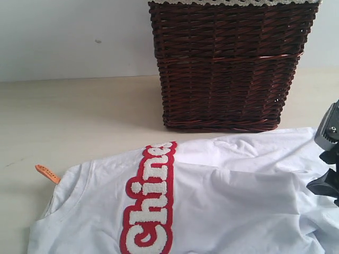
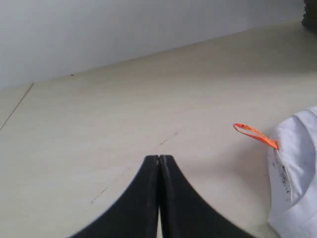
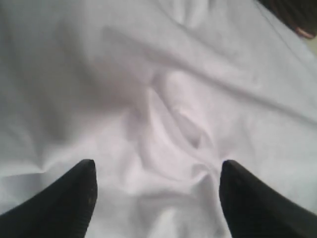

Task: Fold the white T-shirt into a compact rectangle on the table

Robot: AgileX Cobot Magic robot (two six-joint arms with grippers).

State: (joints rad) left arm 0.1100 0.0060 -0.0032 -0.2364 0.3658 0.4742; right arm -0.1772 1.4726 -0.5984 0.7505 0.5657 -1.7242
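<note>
Straddling a white T-shirt (image 3: 173, 114) ridge: right jaws released | left jaws clenched empty, shirt alongside

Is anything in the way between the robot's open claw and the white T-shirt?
No, nothing visible. The right gripper hangs open right over the white T-shirt, with only wrinkled cloth showing between its jaws. The wicker basket stands behind the shirt, not between them.

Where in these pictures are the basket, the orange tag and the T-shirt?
basket (image 1: 228, 69), exterior view, on its woven front wall.
tag (image 2: 262, 137), left wrist view, on the orange strip near the collar.
T-shirt (image 1: 238, 201), exterior view, on its plain white body.
</note>
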